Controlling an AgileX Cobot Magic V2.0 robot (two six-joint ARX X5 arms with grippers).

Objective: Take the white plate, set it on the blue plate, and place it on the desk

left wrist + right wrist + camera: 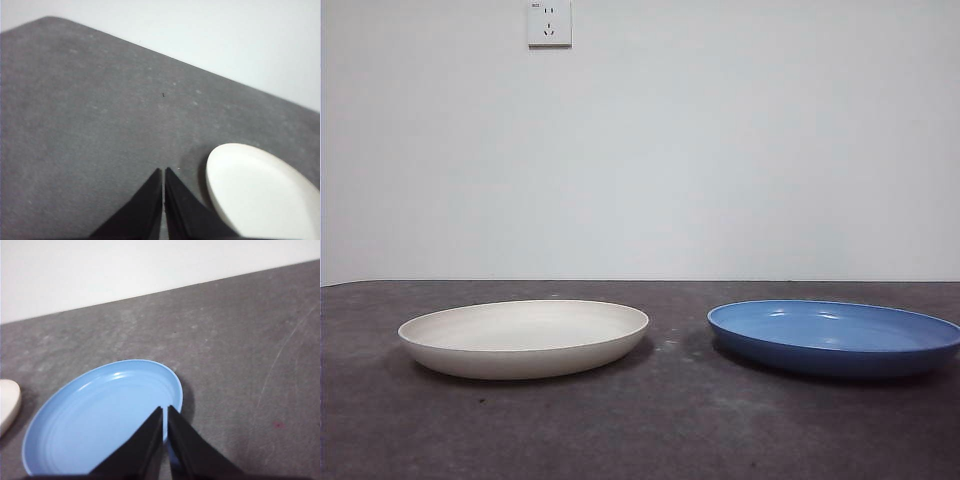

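The white plate [524, 337] rests flat on the desk [660, 430] at the left. The blue plate [835, 336] rests flat at the right, a gap of desk between them. Neither arm shows in the front view. In the left wrist view my left gripper [164, 171] is shut and empty, above bare desk [90, 130] just beside the white plate [260, 195]. In the right wrist view my right gripper [165, 409] is shut and empty, above the blue plate [100, 420] near its rim. The white plate's edge [7, 402] also shows there.
A pale wall with a white socket [549, 23] stands behind the desk's far edge. Bare desk [250, 355] lies beyond the blue plate.
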